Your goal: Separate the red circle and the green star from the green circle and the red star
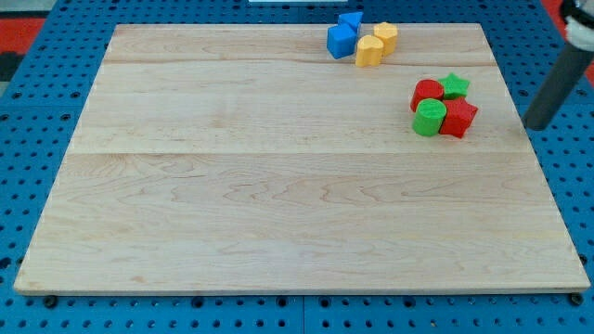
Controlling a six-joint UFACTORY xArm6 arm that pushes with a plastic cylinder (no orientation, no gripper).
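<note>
Four red and green blocks huddle near the board's right edge; my tip, no jaws, just outside it.

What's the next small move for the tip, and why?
Probably slide my tip toward the view's left, to the seam between the red circle and green star above and the green circle and red star below; all four sit bunched, the tip clear of them.
</note>
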